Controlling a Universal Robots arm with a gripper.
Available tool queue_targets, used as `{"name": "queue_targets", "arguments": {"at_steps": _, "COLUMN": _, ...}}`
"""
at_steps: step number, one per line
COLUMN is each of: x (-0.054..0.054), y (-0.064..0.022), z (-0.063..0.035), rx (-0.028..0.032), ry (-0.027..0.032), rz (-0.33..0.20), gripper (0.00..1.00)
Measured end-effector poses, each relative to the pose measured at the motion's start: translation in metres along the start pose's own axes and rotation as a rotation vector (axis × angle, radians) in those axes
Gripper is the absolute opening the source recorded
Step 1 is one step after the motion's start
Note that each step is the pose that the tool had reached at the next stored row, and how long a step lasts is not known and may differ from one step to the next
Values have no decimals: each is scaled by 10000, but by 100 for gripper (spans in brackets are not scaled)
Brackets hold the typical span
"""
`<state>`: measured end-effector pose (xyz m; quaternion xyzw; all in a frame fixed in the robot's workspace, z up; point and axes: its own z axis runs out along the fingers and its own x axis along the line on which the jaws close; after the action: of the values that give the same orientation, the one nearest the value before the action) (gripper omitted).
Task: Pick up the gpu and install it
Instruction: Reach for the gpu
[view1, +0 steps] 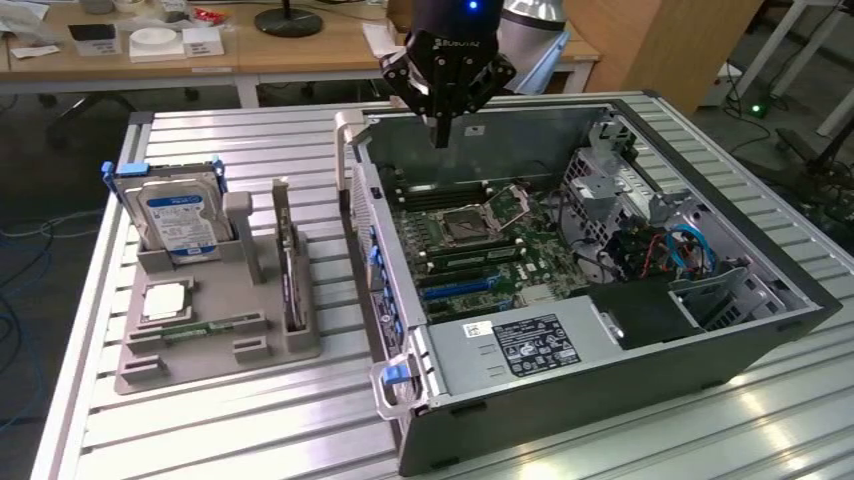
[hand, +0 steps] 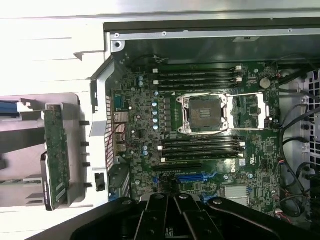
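Across the slatted metal surface (view1: 200, 430), the open computer case (view1: 601, 410) fills the part toward the exterior view's right, lying on its side with the motherboard (view1: 467, 250) facing up and no card standing in its slots; beside it, toward the surface's edge at the exterior view's left, sits a grey holder tray (view1: 227, 300). Along the tray's edge nearest the case the gpu (view1: 290, 285) stands on its long edge in a slot, untouched, just beside the case's wall but apart from it, with its long axis parallel to that wall. Over the case's far corner on the tray side hangs the one arm's gripper (view1: 441, 138), pointing straight down, so the gpu lies lower, off toward the exterior view's left and nearer the surface's front edge, its length running away from the jaws, not across them. I judge the pick not yet begun: the jaws are pressed together, with nothing between them and nothing touched
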<state>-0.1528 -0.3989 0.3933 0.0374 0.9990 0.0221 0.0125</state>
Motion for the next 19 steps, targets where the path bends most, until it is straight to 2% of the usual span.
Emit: {"name": "queue_targets", "arguments": {"at_steps": 19, "x": 187, "y": -14, "z": -5, "rx": -1, "ry": -1, "rz": 0, "gripper": 11}}
